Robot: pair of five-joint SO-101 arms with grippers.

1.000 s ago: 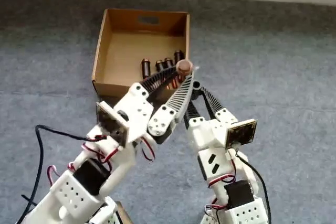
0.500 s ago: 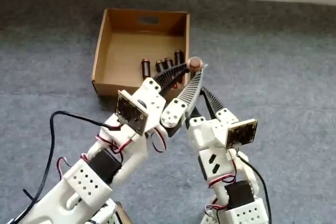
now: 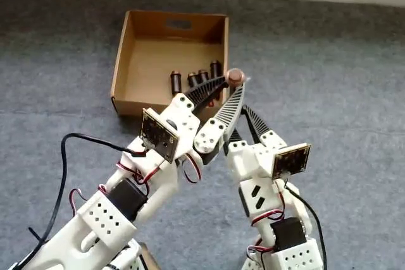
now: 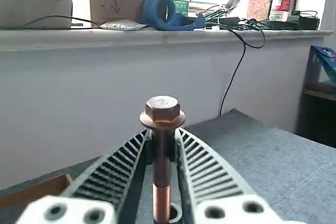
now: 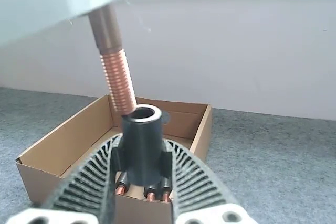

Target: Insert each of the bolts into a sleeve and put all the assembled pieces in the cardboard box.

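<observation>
Now the left gripper [image 4: 163, 136] clamps the copper bolt [image 4: 163, 116], threads down, so its tip meets the mouth of the dark sleeve [image 5: 140, 125] pinched upright in the right gripper [image 5: 142, 143], near the four o'clock edge of the cardboard box [image 3: 122, 61].

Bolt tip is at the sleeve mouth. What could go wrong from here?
1. The bolt is tilted to the sleeve, its threaded tip at the rim, off centre; pushing could jam it.
2. A jam might lever the sleeve out of the right gripper or slip the bolt in the left gripper.
</observation>
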